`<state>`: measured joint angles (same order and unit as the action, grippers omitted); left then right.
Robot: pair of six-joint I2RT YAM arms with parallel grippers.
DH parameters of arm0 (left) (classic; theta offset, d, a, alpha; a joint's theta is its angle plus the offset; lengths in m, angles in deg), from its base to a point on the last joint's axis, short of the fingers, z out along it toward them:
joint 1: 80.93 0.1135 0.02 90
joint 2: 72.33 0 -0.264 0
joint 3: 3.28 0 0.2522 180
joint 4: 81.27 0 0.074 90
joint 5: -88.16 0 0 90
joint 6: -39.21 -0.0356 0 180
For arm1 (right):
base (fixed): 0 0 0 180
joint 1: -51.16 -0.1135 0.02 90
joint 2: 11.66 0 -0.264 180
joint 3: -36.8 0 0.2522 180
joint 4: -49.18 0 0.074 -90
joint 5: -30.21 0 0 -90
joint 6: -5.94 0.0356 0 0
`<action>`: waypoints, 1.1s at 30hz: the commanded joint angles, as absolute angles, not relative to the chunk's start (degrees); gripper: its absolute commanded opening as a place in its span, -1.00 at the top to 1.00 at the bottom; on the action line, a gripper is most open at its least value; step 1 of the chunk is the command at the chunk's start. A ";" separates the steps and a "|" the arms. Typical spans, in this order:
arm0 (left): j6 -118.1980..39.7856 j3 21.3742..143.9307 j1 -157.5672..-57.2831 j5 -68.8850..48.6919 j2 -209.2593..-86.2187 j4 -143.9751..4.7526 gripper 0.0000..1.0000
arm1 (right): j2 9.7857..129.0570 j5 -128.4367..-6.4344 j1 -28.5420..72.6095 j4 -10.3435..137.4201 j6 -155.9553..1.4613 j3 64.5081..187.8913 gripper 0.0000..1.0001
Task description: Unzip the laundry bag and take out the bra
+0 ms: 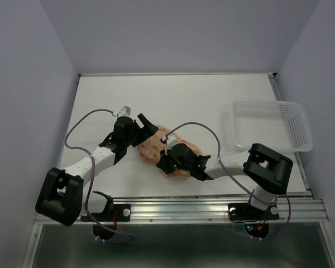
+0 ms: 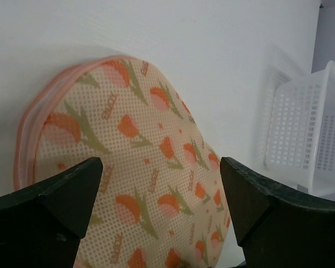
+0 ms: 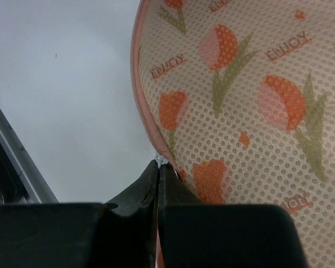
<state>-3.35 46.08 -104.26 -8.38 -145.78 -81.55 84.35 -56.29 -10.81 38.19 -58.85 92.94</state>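
Mesh laundry bag (image 2: pixel 151 167): rounded, tulip-printed, pink zip edge.

The whole table (image 1: pixel 173 95) is seen from above and behind the arm bases (image 1: pixel 60 195), looking down and forward. From the left wrist, the laundry bag (image 2: pixel 151 167) is viewed closely, facing the mesh basket (image 2: pixel 307 134). From the right wrist, its zip edge (image 3: pixel 138 111) is seen nearer still. The bag is shared by all three views.

White arm links (image 1: pixel 95 159), black joints (image 1: pixel 60 195), black fingers (image 2: pixel 56 195), purple cables (image 1: pixel 72 134)
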 commanded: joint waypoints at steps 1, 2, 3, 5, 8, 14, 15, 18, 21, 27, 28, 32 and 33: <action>-1.92 39.50 -104.22 -7.46 -139.41 -80.78 -0.97 | 86.95 -57.42 -11.24 33.94 -60.42 97.49 0.99; -1.05 38.18 -104.22 -7.63 -137.13 -80.52 -0.96 | 87.39 -57.07 -11.24 33.85 -60.51 98.20 0.99; -0.52 37.04 -104.30 -7.72 -135.89 -80.52 -0.92 | 88.00 -56.90 -11.24 33.76 -60.42 98.38 0.99; 1.06 33.70 -104.22 -7.81 -132.12 -79.99 -0.89 | 88.62 -55.76 -11.24 33.50 -60.42 98.90 0.99; 2.82 30.62 -104.30 -7.20 -127.03 -78.42 -0.86 | 89.94 -54.44 -11.24 33.24 -60.33 99.17 0.99; 5.46 27.71 -104.39 -4.92 -117.27 -73.32 -0.79 | 92.05 -53.64 -11.24 32.71 -59.98 99.52 0.99; 5.73 27.36 -104.39 -4.65 -116.46 -72.70 -0.78 | 92.31 -53.64 -11.24 32.62 -59.89 99.61 0.99; 6.69 25.87 -104.39 -3.95 -114.79 -71.20 -0.77 | 92.75 -53.64 -10.71 32.45 -59.72 99.96 0.99; 7.84 24.73 -104.39 -5.35 -116.27 -73.56 -0.77 | 92.67 -53.73 -10.71 32.36 -59.54 99.96 0.99; 9.42 23.05 -104.48 -8.33 -124.78 -82.96 -0.77 | 92.23 -53.91 -10.71 32.18 -59.19 99.87 0.99; 9.51 23.05 -104.48 -8.69 -125.93 -84.02 -0.76 | 92.05 -53.99 -10.71 32.09 -59.19 99.87 0.99; 10.47 23.49 -104.48 -8.43 -130.16 -88.76 -0.70 | 91.70 -54.26 -10.71 32.01 -58.93 99.52 0.99; 10.91 23.84 -104.57 -8.17 -130.60 -89.30 -0.65 | 91.61 -54.34 -10.71 31.83 -58.84 99.35 0.99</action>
<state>9.66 23.56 -104.30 -7.86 -129.13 -81.66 92.37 -54.84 -10.79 35.44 -59.42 97.79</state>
